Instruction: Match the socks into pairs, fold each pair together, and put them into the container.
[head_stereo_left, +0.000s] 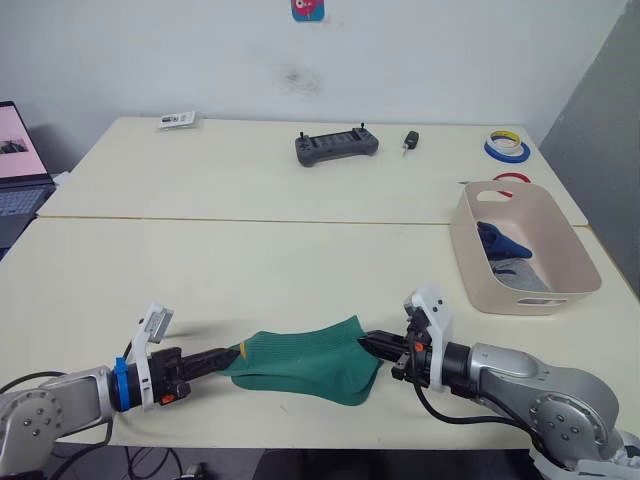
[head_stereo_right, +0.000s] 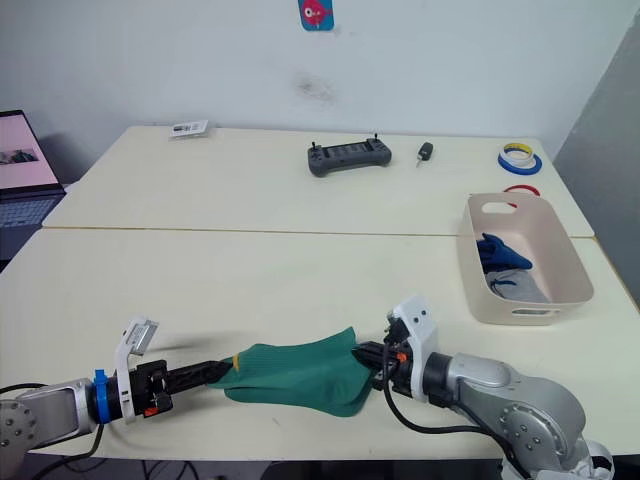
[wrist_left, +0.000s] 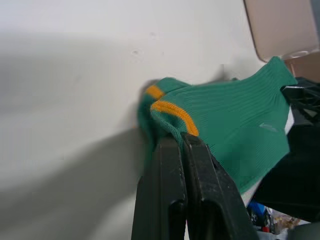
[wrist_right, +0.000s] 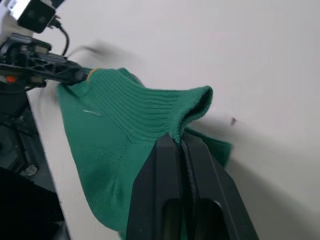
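At the near edge of the cream bench (head_stereo_left: 300, 270), the left claw (head_stereo_left: 232, 356) is pressed together on the yellow-banded end of the green socks (head_stereo_left: 305, 365), and the right claw (head_stereo_left: 368, 343) pinches the opposite ribbed end, so the soft knit hangs stretched between them, sagging onto the surface. Farther off on the right stands the container (head_stereo_left: 575, 265), smooth pale pink plastic with rounded corners, holding a royal blue sock (head_stereo_left: 500, 240) and a light grey sock (head_stereo_left: 518, 272). Beyond it lie a dark controller (head_stereo_left: 336, 146) and tape rolls (head_stereo_left: 507, 148).
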